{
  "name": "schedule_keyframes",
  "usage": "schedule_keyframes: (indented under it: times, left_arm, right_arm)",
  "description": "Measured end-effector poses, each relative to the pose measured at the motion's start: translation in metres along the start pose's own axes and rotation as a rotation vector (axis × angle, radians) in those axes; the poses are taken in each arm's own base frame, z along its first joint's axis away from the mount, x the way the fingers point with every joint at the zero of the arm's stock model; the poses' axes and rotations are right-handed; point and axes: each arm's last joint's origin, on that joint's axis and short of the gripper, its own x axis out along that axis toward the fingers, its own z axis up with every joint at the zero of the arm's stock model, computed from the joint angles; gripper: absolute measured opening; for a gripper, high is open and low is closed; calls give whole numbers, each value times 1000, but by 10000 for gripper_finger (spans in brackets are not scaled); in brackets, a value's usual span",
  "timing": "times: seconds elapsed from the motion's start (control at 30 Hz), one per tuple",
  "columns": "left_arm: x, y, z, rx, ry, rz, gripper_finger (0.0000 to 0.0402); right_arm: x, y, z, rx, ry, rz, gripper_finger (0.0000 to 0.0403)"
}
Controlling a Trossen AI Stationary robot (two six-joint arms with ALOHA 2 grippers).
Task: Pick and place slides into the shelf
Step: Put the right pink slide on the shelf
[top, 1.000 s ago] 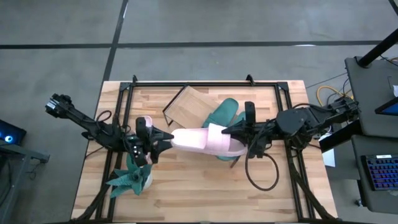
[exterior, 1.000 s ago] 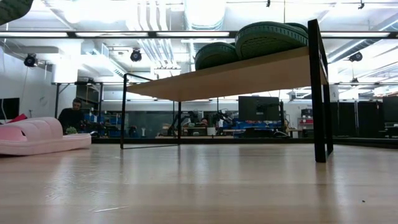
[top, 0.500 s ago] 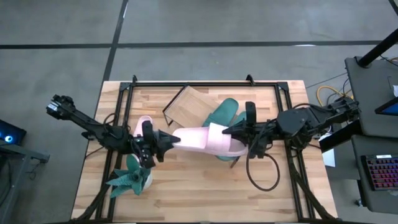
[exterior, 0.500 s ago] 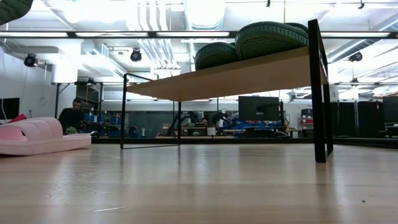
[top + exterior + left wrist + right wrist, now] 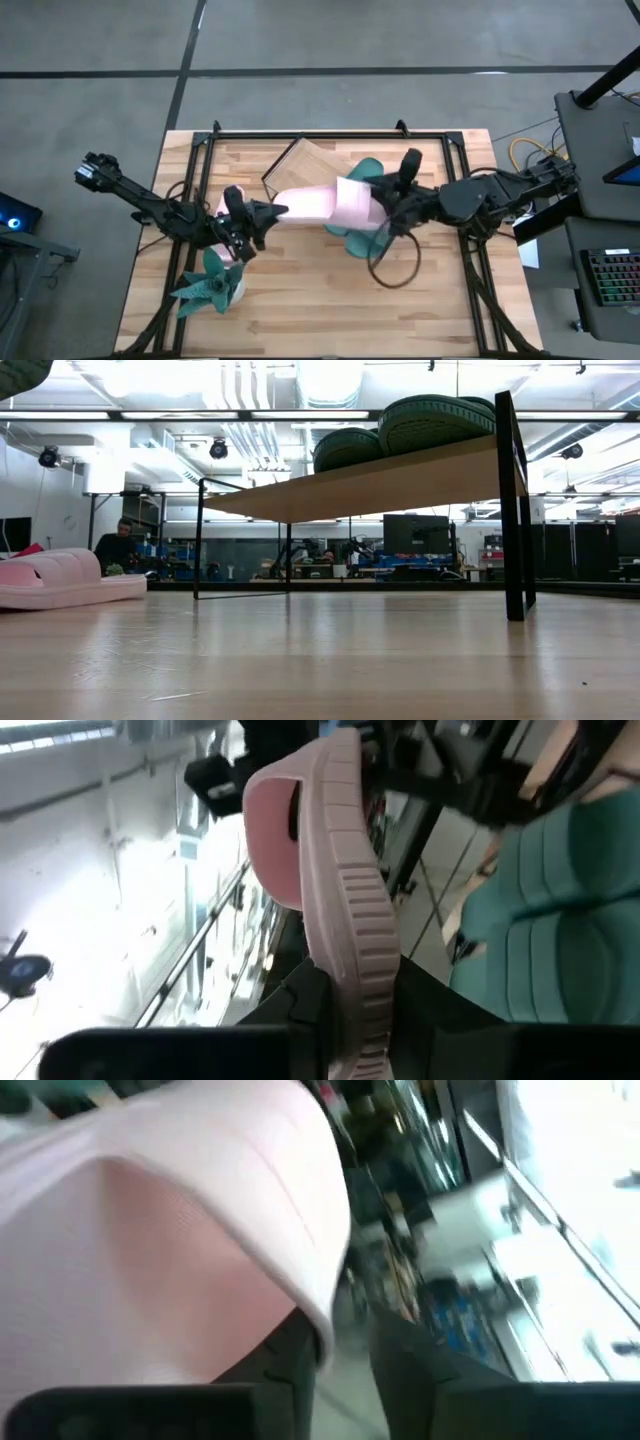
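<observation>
High view: I hold one pink slide (image 5: 320, 207) between both claws above the bench (image 5: 300, 300). Its long axis runs 9-to-3 o'clock. The left claw (image 5: 268, 213) is clenched on its 9 o'clock end; the right claw (image 5: 378, 208) is letting go of the strap end at 3 o'clock. The shelf (image 5: 305, 166) board lies at 12 o'clock, just beside the slide, with two green slides (image 5: 362, 180) already on it, so the next move is toward 12 o'clock, I judge. A second pink slide (image 5: 60, 580) rests on the bench.

Two dark jointed arms, looped black cable (image 5: 395, 268), black-fingered pincers
</observation>
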Motion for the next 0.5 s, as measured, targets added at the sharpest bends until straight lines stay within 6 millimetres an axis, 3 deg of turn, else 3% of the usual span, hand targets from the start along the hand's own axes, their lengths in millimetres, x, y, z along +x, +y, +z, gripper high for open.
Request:
schedule_keyframes:
  times: [0.23, 0.5]
  left_arm:
    - [-1, 0, -3, 10, 97, 11, 40]
    - [2, -7, -6, 18, 309, 39, 38]
  right_arm:
    - [-5, -10, -3, 80, 95, -103, 125]
    - [-6, -13, -7, 97, 231, -214, 133]
